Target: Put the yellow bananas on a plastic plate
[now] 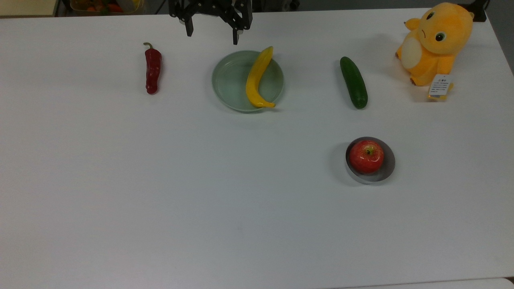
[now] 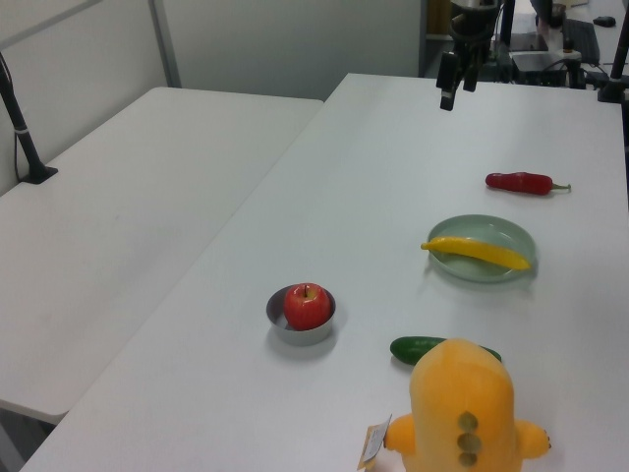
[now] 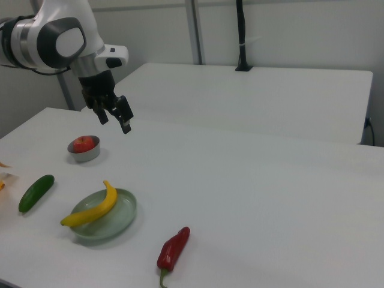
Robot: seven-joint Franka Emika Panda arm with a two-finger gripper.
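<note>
Glossy banana point(image 1: 257, 80) on smooth plastic plate point(image 1: 229, 84); matt table point(image 1: 200, 180).

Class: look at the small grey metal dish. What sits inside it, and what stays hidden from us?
A red apple sits inside the grey metal dish. The apple covers the dish's floor.

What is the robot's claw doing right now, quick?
Claw: open, holding nothing, up in the air away from the yellow banana on the plastic plate.

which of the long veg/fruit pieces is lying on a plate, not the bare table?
The yellow banana, lying across the mint-green plate. The red chili pepper and the green cucumber lie directly on the table.
</note>
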